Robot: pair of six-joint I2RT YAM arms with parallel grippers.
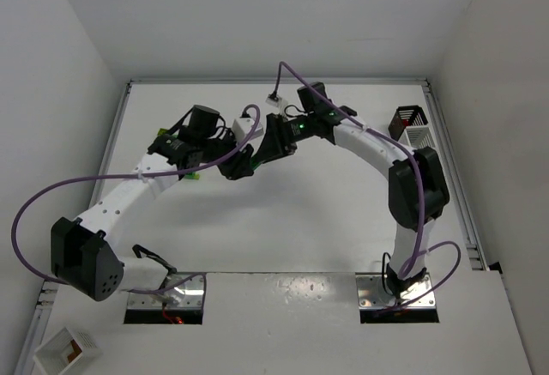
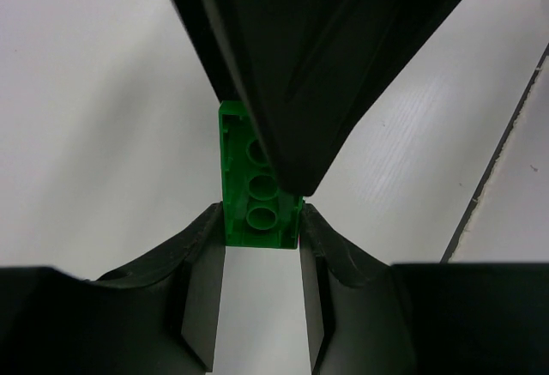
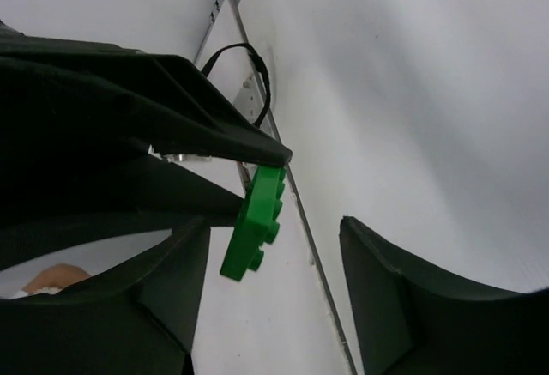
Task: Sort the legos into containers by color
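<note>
A bright green lego (image 2: 257, 214) is pinched between the tips of my left gripper (image 2: 262, 225), held above the white table. In the right wrist view the same green lego (image 3: 256, 225) hangs from the left fingertips, between the spread fingers of my right gripper (image 3: 274, 229), which is open and touches nothing. The two grippers meet at mid-table, left gripper (image 1: 241, 166) and right gripper (image 1: 262, 147). A right finger (image 2: 300, 66) covers the brick's upper part. A black slatted container (image 1: 404, 121) stands at the far right. A lime lego (image 1: 194, 176) lies under the left arm.
A white slatted bin (image 1: 421, 137) stands beside the black one. Green pieces (image 1: 163, 131) lie near the left wrist. A white box with a brown inside (image 1: 65, 350) sits at the near left corner. A table seam (image 3: 300, 212) runs below the grippers.
</note>
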